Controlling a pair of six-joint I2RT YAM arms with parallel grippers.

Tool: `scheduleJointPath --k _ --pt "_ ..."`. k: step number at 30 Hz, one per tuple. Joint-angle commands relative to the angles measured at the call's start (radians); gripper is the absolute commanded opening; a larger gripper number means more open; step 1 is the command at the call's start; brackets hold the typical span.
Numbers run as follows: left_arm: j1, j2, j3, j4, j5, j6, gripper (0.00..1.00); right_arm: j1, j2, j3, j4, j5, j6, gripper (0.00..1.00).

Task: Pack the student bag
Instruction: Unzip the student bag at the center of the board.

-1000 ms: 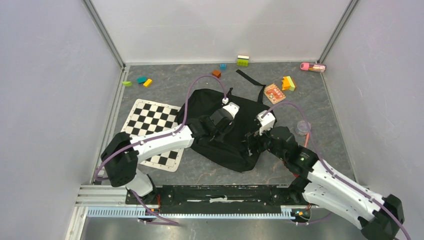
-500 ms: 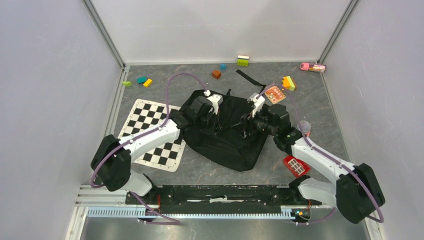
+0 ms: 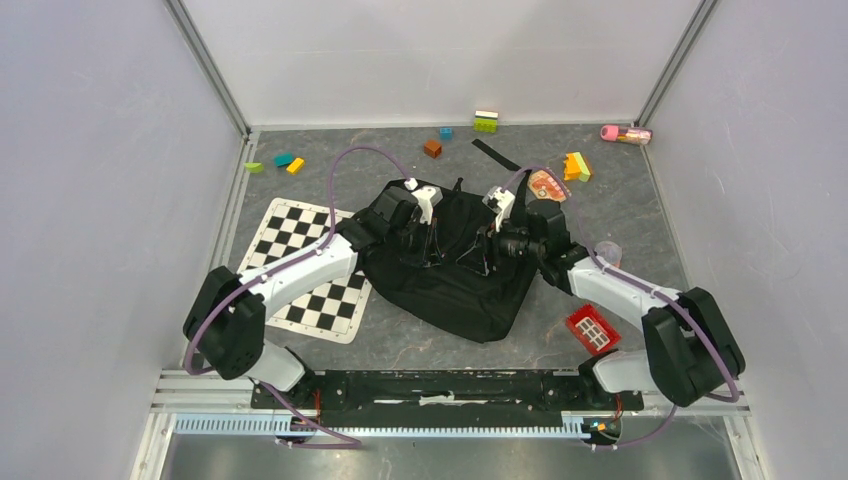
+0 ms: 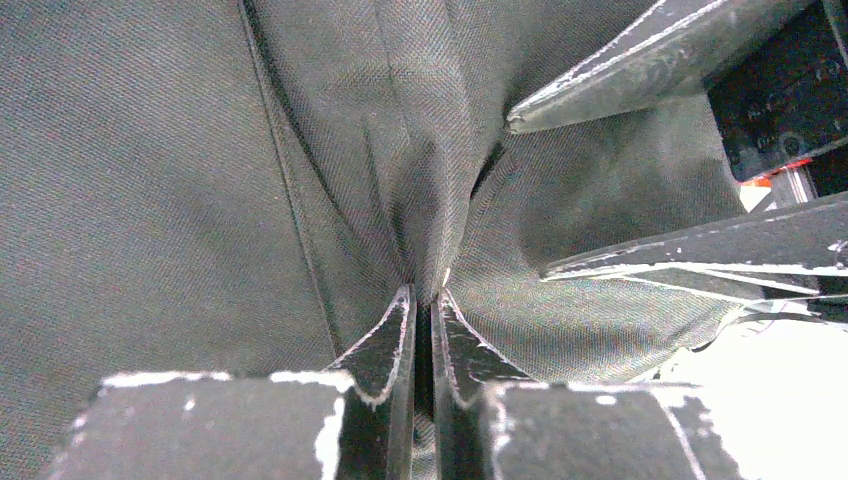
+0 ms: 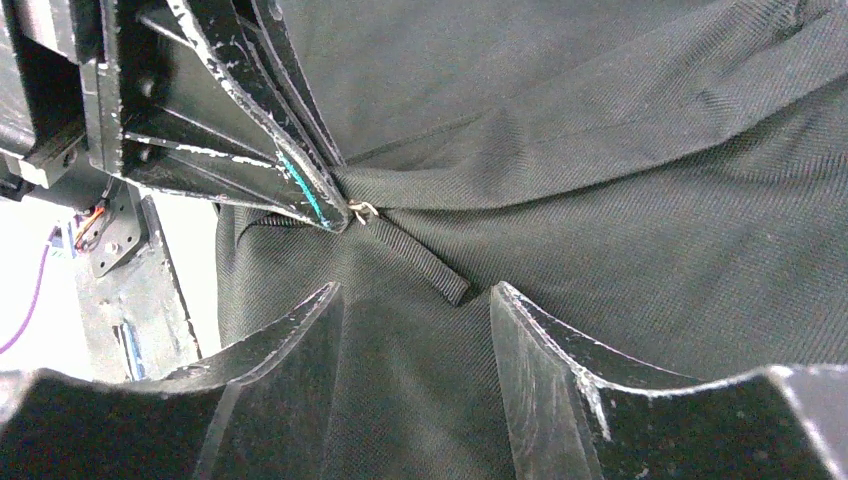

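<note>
The student bag (image 3: 450, 285), a large black backpack, lies in the middle of the table. My left gripper (image 3: 430, 245) is shut on a pinched fold of its fabric (image 4: 440, 200), lifted into a ridge. My right gripper (image 5: 415, 292) faces it from the right and is open. Its fingertips (image 5: 325, 300) stand apart over the cloth, just short of a short black zipper pull tab (image 5: 425, 262). The right wrist view shows the left fingers (image 5: 250, 120) gripping the fabric at a small metal ring (image 5: 362, 210). One shoulder strap (image 3: 500, 157) trails toward the back.
A checkered mat (image 3: 300, 255) lies partly under the left arm. A red gridded box (image 3: 592, 328) sits near right, a clear cup (image 3: 607, 252) beside the right arm. Coloured blocks (image 3: 576, 166), an orange card (image 3: 545, 185) and a pink case (image 3: 625, 133) line the back.
The right arm moved back over the bag's top. The right arm swung away from the near right, uncovering the red box, and its jaws narrowed. The left gripper stayed shut on the fabric.
</note>
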Motion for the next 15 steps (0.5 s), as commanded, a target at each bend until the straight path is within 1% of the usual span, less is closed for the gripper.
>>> scheduleJointPath --k 1,6,11,15 --pt "0.001 0.004 -0.004 0.034 0.071 -0.035 0.02 -0.007 0.039 0.056 0.03 -0.055 -0.025 0.6" --pt "0.003 0.012 -0.003 0.039 0.077 -0.036 0.02 -0.006 0.082 0.059 0.045 -0.113 -0.024 0.54" --pt "0.003 0.015 -0.003 0.039 0.079 -0.035 0.02 -0.004 0.098 0.054 0.083 -0.14 -0.007 0.41" --pt "0.004 0.018 -0.002 0.039 0.075 -0.032 0.02 -0.004 0.115 0.061 0.098 -0.135 0.005 0.29"
